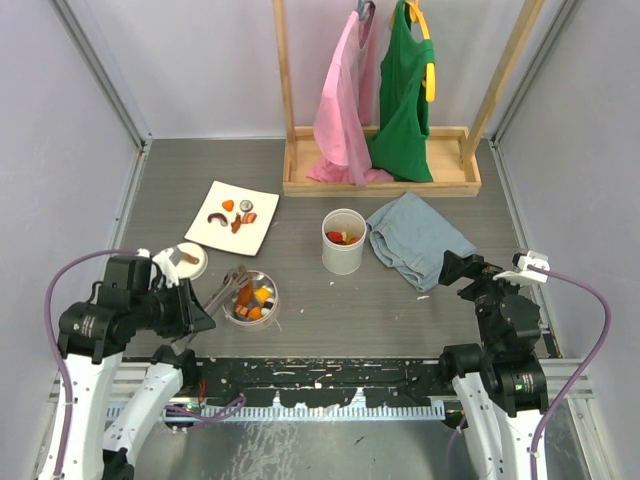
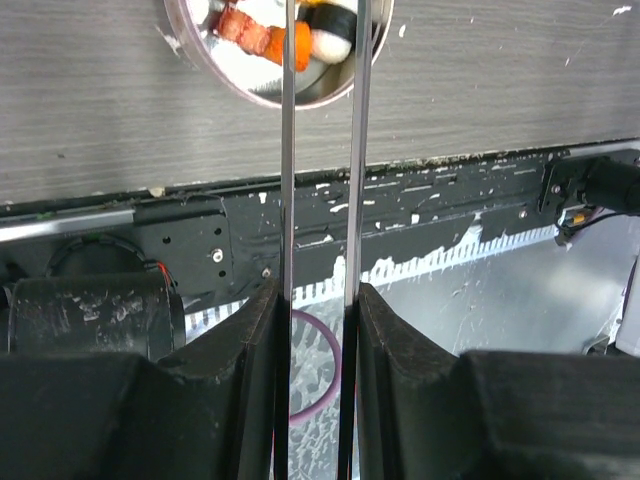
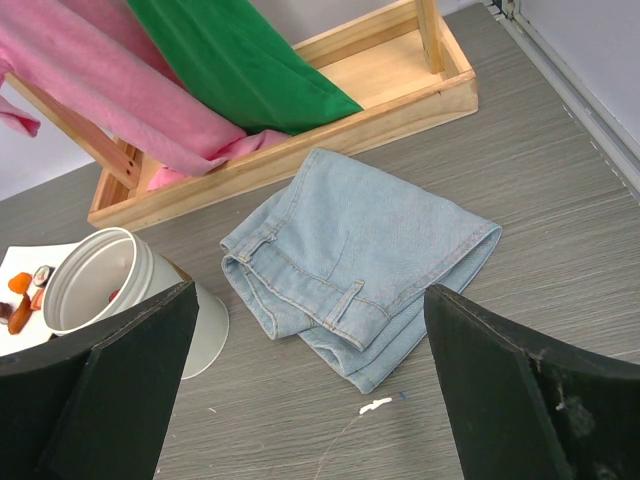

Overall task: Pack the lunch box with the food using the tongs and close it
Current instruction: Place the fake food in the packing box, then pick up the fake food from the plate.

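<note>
Left pincer (image 2: 318, 300): clamping narrowly on both arms of the tongs (image 2: 290, 150), at 7 o'clock on the counter (image 1: 300, 340).
Tongs: crossing over the lunch box (image 2: 212, 72), pointing toward 1 o'clock.
Lunch box: sitting open at 7 o'clock, holding orange, red and dark food (image 2: 270, 40).
Plate (image 1: 262, 205): carrying more food at 10 o'clock.
Right pincer (image 3: 310, 300): hovering wide open at 4 o'clock, gripping nothing, facing the jeans (image 3: 370, 250).

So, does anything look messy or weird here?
Yes: a rumpled pair of light blue denim jeans lies on the grey table beside the tall white cup, which is odd for lunch packing. A tiny white scrap sits near them.
</note>
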`<state>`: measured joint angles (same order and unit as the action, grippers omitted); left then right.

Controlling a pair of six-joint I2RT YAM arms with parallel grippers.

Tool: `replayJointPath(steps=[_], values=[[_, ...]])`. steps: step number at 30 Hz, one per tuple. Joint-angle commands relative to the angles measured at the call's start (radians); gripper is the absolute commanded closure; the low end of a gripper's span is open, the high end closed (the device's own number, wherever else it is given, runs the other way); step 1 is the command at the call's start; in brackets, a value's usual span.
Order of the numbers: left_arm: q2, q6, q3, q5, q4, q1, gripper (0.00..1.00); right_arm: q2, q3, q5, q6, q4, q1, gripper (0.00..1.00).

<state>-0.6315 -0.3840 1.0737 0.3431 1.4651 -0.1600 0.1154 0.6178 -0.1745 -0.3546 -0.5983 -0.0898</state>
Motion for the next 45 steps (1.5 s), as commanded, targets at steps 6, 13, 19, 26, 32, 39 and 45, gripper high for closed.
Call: replayJointPath(steps=[6, 13, 19, 26, 32, 39, 45], values=[[0.089, -0.02, -0.053, 0.054, 0.094, -0.019, 0.79, 0.002, 0.01, -0.014, -0.009, 0.046, -0.005, 0.0], [0.074, -0.007, -0.074, 0.029, 0.141, -0.09, 0.76, -0.001, 0.01, -0.014, -0.012, 0.043, -0.005, 0.0], [0.042, -0.01, -0.053, 0.007, 0.144, -0.105, 0.68, 0.0, 0.012, -0.015, -0.011, 0.043, -0.005, 0.0], [0.02, -0.011, -0.027, 0.001, 0.133, -0.105, 0.63, 0.0, 0.01, -0.016, -0.01, 0.042, -0.004, 0.0], [0.005, -0.003, -0.001, 0.005, 0.133, -0.105, 0.59, -0.001, 0.01, -0.014, -0.009, 0.043, -0.005, 0.0], [-0.008, -0.024, 0.069, -0.052, 0.078, -0.105, 0.58, -0.004, 0.01, -0.015, -0.009, 0.043, -0.005, 0.0], [-0.061, -0.037, 0.074, -0.085, -0.037, -0.105, 0.59, -0.001, 0.01, -0.016, -0.008, 0.042, -0.005, 0.0]])
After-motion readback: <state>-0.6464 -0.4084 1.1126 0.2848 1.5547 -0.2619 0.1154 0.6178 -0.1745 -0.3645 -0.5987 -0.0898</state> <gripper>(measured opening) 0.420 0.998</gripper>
